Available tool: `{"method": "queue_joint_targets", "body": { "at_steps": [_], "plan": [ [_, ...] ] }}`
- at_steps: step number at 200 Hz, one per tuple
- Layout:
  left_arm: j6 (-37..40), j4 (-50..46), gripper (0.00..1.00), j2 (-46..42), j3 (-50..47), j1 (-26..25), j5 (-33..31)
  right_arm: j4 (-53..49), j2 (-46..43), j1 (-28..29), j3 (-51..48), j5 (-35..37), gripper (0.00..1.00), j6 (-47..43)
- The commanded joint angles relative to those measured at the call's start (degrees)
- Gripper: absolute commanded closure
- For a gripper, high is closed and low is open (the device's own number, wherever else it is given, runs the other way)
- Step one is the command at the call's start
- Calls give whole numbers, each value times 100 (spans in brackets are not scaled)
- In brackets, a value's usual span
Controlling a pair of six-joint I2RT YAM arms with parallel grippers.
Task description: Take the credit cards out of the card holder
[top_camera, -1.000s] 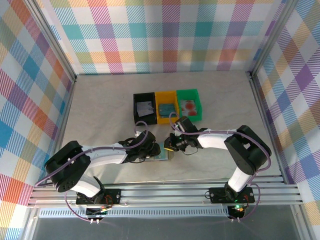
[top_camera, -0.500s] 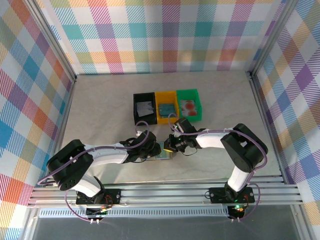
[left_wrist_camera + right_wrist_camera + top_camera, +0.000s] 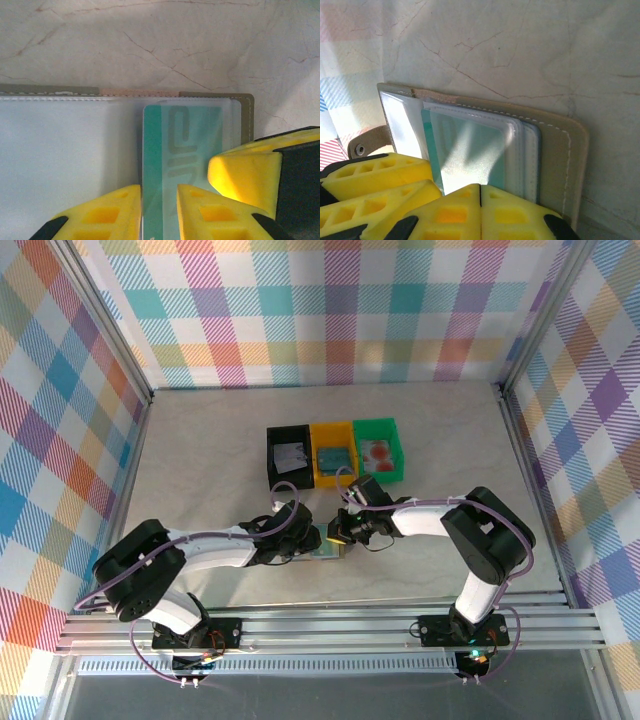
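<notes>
Teal plastic shows through a clear pocket: the teal card (image 3: 167,150) sits in the right panel of the holder (image 3: 65,150). The holder lies open on the worktop (image 3: 200,460), toward the near edge and about midway along it. My left claw (image 3: 159,195) is low over that card with its fingers narrowly spread. The card runs under them, and I can't tell whether they press on it. My right claw (image 3: 480,195) is pressed together at the holder's edge, against the clear sleeves, and I can't tell whether a sleeve is caught between the tips. Nearer the worktop's middle, a black tray (image 3: 270,455), a yellow tray (image 3: 334,426) and a green tray (image 3: 378,422) stand side by side. They hold a whitish card (image 3: 290,453), a second teal card (image 3: 334,458) and a reddish card (image 3: 378,450).
</notes>
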Motion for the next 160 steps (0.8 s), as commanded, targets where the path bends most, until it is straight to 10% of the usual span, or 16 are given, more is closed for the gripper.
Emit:
{"method": "queue_joint_targets", "body": {
  "at_steps": [1, 160],
  "plan": [
    [97, -230, 70, -392, 8, -70, -225, -79, 152, 36, -10, 25, 94, 22],
    [349, 15, 79, 231, 240, -87, 16, -45, 194, 32, -10, -12, 95, 14]
  ]
}}
